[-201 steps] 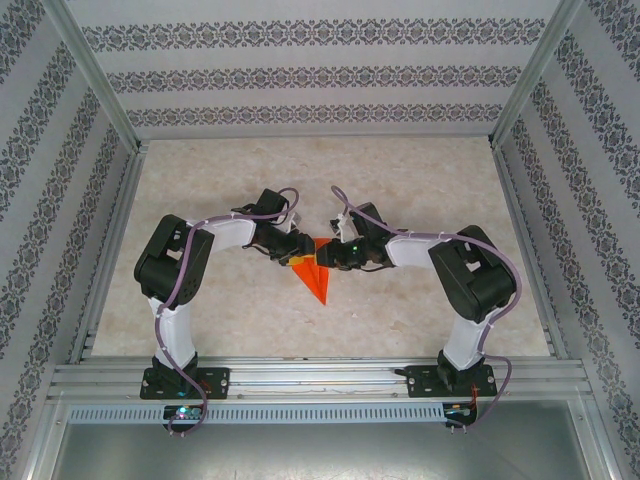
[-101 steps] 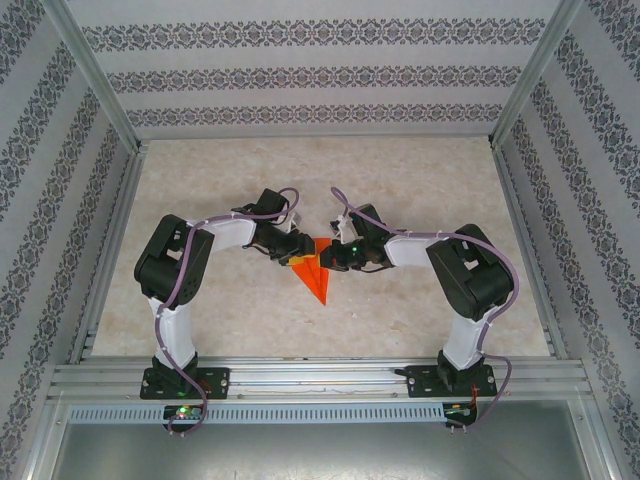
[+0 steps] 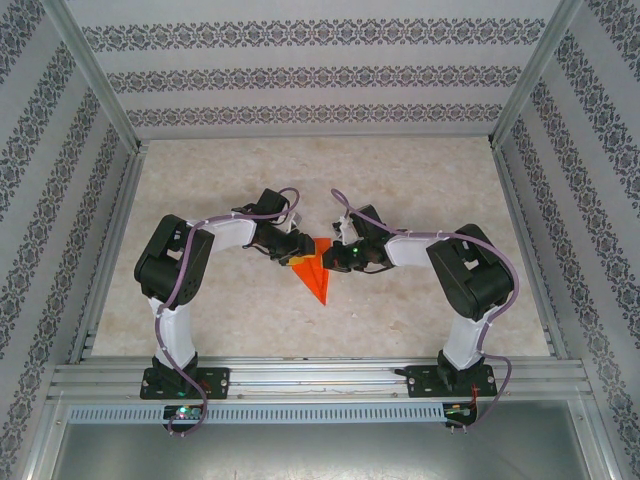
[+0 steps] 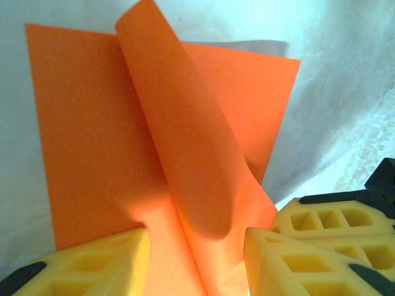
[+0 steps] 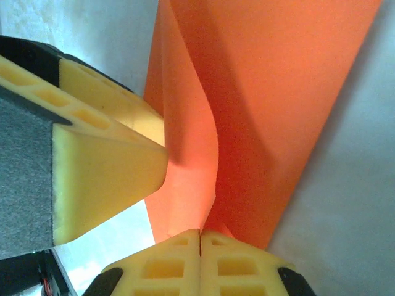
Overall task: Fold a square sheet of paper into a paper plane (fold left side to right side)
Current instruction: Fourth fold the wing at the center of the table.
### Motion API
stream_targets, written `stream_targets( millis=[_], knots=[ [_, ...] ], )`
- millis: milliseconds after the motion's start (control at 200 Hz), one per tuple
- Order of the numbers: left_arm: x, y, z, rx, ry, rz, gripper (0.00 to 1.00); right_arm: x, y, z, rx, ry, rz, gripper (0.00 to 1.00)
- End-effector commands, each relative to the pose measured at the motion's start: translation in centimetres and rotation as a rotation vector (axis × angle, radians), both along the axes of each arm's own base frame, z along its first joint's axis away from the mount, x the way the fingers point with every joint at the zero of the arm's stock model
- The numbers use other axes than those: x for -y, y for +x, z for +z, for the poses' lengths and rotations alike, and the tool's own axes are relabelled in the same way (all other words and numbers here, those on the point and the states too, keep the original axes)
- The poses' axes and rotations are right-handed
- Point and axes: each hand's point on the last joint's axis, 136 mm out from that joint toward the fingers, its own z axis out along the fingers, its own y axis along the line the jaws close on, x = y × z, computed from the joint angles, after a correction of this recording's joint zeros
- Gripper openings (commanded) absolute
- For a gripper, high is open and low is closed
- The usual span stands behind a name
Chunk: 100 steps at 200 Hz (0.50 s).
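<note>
The orange-red sheet of paper [image 3: 318, 272] lies partly folded on the table between the two arms, its sharp tip pointing toward the near edge. In the left wrist view one flap of the paper [image 4: 185, 142] curls up off the flat layer [image 4: 80, 142]. My left gripper [image 4: 197, 262] is open, with a yellow finger [image 4: 92, 262] on each side of that flap. My right gripper [image 5: 200, 237] is shut, and the raised edge of the paper [image 5: 247, 105] runs down into the seam between its fingers. In the top view the left gripper [image 3: 297, 253] and right gripper [image 3: 336, 260] meet over the sheet.
The pale marbled table [image 3: 320, 170] is fenced by metal rails and patterned walls [image 3: 300, 75]. The left gripper's yellow finger [image 5: 99, 160] crowds the right wrist view. The right gripper's fingers [image 4: 333, 219] sit just right of the left gripper's.
My right gripper has gone from partly open to shut on the paper's raised edge and moved slightly down and to the right. The left gripper and the sheet have stayed in place.
</note>
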Motion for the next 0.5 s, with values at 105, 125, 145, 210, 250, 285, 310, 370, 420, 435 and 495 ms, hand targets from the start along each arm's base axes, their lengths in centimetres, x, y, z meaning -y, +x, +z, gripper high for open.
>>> stream_targets(
  millis=[105,125,145,210,250,285,310,370,420,435,495],
  knots=[
    [-1.89,-1.48,-3.13,-0.071,0.133,0.01,0.46,0.87,0.73,-0.45,0.013,-0.042,-0.016,0.0],
    [-1.93,-1.5,-3.16,-0.072,0.134,0.011,0.46,0.88,0.73,-0.47,0.013,-0.042,-0.016,0.0],
    [-1.92,-1.48,-3.15,-0.071,0.135,0.011,0.46,0.91,0.77,-0.5,0.012,-0.043,-0.018,0.0],
    [-1.92,-1.49,-3.19,-0.072,0.134,0.011,0.46,0.9,0.8,-0.47,0.012,-0.042,-0.019,0.0],
    [-1.91,-1.51,-3.2,-0.072,0.135,0.01,0.46,0.9,0.79,-0.53,0.01,-0.042,-0.019,0.0],
    [-1.88,-1.49,-3.17,-0.07,0.134,0.01,0.46,0.9,0.8,-0.56,0.009,-0.043,-0.019,0.0],
    [-1.88,-1.5,-3.18,-0.072,0.133,0.01,0.46,0.9,0.8,-0.56,0.009,-0.043,-0.018,0.0],
    [-1.87,-1.51,-3.15,-0.071,0.133,0.009,0.46,0.92,0.76,-0.68,0.006,-0.045,-0.018,0.0],
    [-1.88,-1.5,-3.19,-0.072,0.133,0.01,0.46,0.93,0.74,-0.74,0.005,-0.046,-0.017,0.0],
    [-1.88,-1.5,-3.18,-0.072,0.133,0.01,0.46,0.94,0.75,-0.73,0.005,-0.046,-0.018,0.0],
    [-1.88,-1.53,-3.18,-0.073,0.134,0.009,0.46,0.96,0.72,-0.83,0.003,-0.049,-0.018,0.0]
  ],
)
